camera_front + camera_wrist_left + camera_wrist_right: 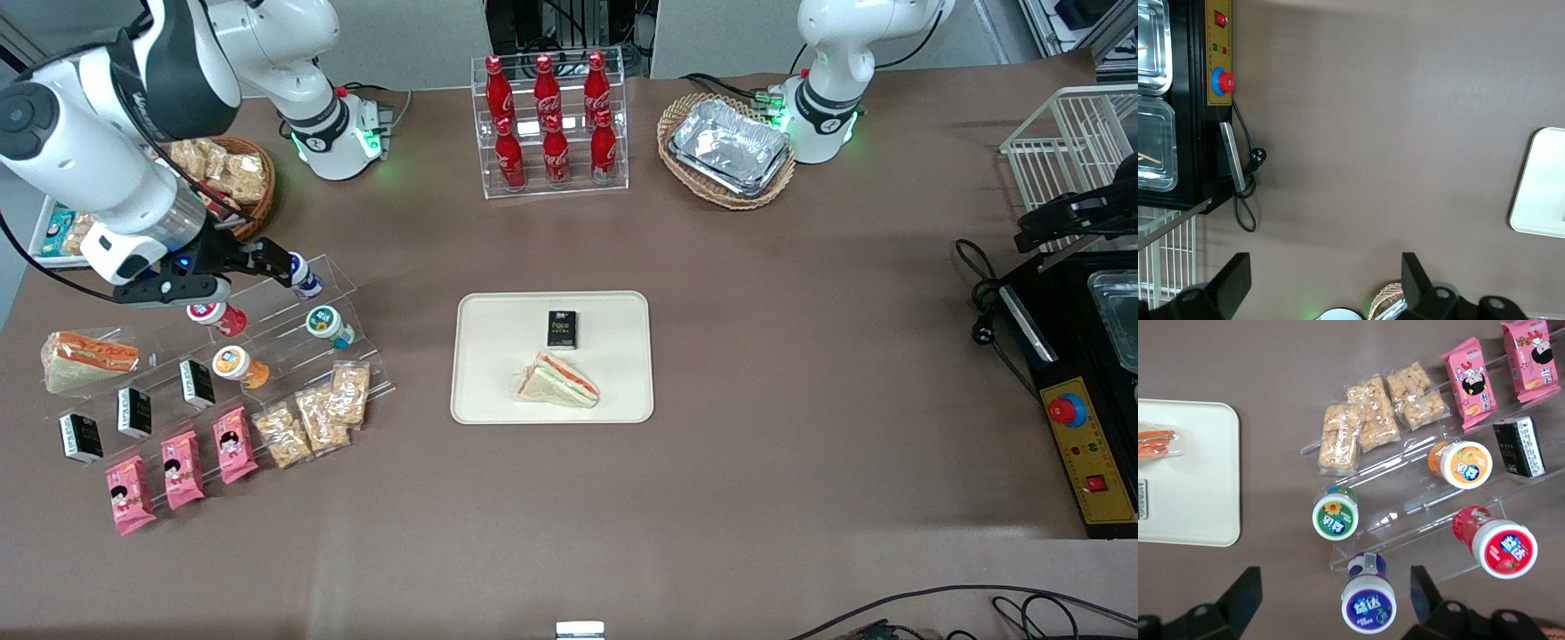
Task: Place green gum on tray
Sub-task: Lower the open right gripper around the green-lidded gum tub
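In the front view, four round canisters lie on a clear stepped display rack (pixel 267 338) toward the working arm's end of the table: the green gum (pixel 327 324), a blue-lidded canister (pixel 305 277), a red-lidded canister (pixel 213 315) and an orange-lidded canister (pixel 236 365). The gripper (pixel 267 260) hangs high above the rack's upper step beside the blue-lidded canister, partly covering it, and holds nothing. Three black boxes, three pink packets and three clear snack bags fill the lower steps. The tray (pixel 480 391) sits mid-table, well apart from the green gum, carrying one sandwich (pixel 560 380) and one black box (pixel 562 329). Six red bottles (pixel 551 120) stand in a clear holder farther from the camera. The left wrist view shows bare table and a cut-off corner of the tray (pixel 1538 193). In the right wrist view the gripper (pixel 1335 593) has its two fingers spread wide, empty, with the blue-lidded canister (pixel 1368 603) between them; the green gum (pixel 1335 517) lies on its side, lid facing the camera, on the rack.
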You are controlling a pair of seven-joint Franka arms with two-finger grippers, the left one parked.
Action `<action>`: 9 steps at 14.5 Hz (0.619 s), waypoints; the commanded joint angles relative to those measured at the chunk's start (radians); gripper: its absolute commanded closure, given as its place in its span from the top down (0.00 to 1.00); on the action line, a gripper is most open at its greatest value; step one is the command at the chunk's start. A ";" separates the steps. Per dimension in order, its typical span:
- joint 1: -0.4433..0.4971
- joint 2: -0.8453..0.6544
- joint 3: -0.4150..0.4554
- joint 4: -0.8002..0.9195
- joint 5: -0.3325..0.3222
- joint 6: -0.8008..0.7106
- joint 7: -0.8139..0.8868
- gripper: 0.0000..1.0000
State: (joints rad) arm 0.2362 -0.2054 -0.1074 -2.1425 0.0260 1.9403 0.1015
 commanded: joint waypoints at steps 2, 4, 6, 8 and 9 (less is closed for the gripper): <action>0.003 0.060 -0.005 -0.034 -0.009 0.080 -0.022 0.99; 0.006 0.072 -0.003 -0.059 -0.001 0.115 -0.022 0.99; 0.006 0.075 -0.003 -0.103 0.000 0.172 -0.022 0.99; 0.008 0.086 -0.003 -0.131 0.000 0.212 -0.022 0.99; 0.008 0.096 -0.003 -0.135 0.000 0.229 -0.022 0.99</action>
State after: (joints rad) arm 0.2371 -0.1123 -0.1064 -2.2365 0.0249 2.1058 0.0898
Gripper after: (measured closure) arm 0.013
